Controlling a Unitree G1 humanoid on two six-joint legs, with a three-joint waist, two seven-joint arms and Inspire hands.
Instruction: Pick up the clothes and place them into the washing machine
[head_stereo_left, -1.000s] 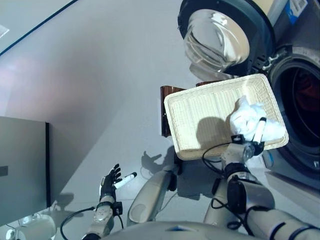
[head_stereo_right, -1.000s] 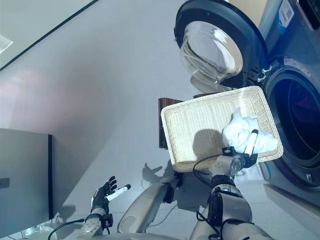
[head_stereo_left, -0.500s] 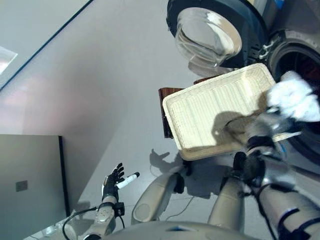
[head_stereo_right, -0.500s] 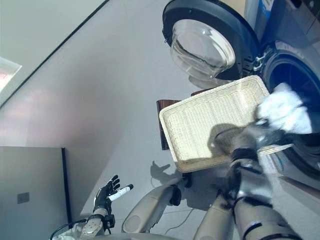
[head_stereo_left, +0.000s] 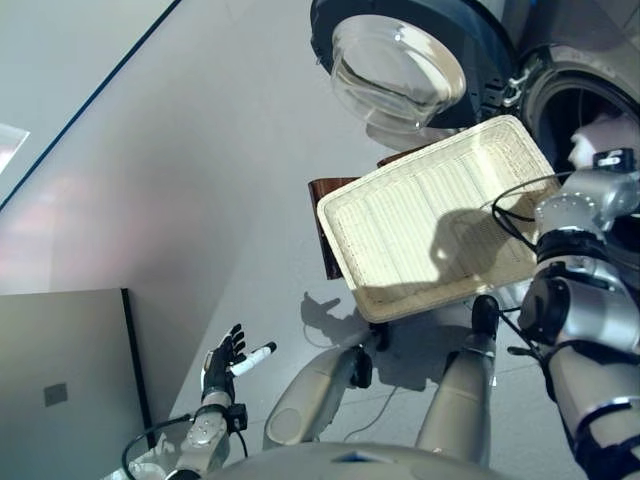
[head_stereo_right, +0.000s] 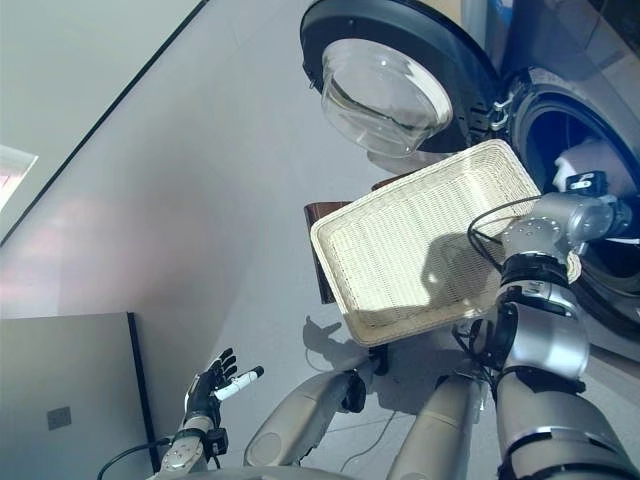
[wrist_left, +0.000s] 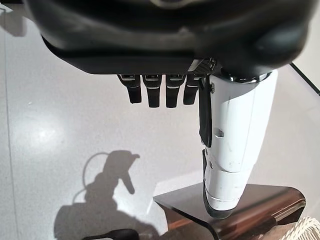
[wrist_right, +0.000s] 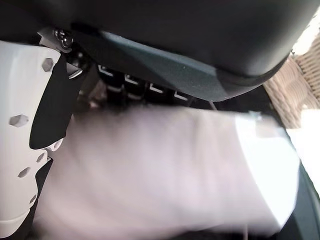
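Your right hand (head_stereo_right: 590, 190) is letting go of the white cloth (wrist_right: 165, 170) at the washing machine (head_stereo_right: 560, 120) opening, past the wicker basket's (head_stereo_right: 420, 250) far corner. Your left hand (head_stereo_left: 222, 358) hangs open, low over the floor (head_stereo_left: 190, 170).

White cloth (wrist_right: 165, 170), cream woven basket (head_stereo_left: 420, 225), dk-grey washer door (head_stereo_right: 345, 20), grey floor (head_stereo_left: 200, 150).

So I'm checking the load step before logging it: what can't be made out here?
- Drum interior of the washing machine: dark, and cut by the edge in both eye views.
- White cloth: blurred in the right wrist view; its shape is unreadable.
- Right robot hand: its grip is cut off by the right edge in the eye views.
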